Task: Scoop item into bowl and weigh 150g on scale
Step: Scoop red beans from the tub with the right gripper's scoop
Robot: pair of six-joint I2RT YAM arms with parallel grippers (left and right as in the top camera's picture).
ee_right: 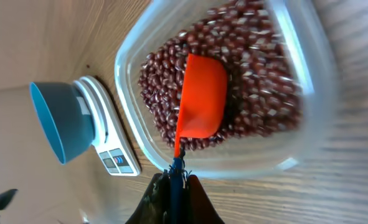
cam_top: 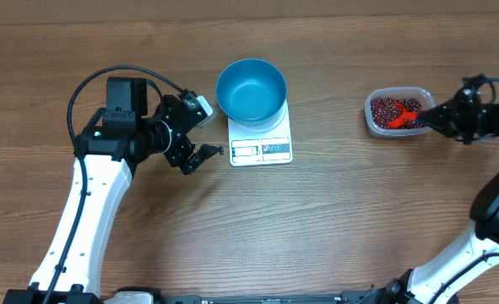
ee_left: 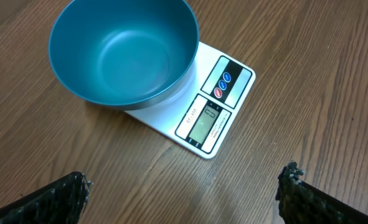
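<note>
Your right pincer (ee_right: 176,179), clenched on the orange scoop (ee_right: 202,93), is beside the beans (ee_right: 261,68); tilt it and they spill short of the bowl (cam_top: 250,89). Left pincer (cam_top: 203,131) waits released.

Wooden table (cam_top: 317,228) carries the scale (cam_top: 261,150) and a clear tub (cam_top: 370,111).

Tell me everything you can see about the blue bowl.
The bowl is round, deep and bright blue, smooth like plastic, with a plain thin rim. It is empty. It stands upright on the white scale, covering the platform end and leaving the display and buttons uncovered. Nothing else touches it.
</note>
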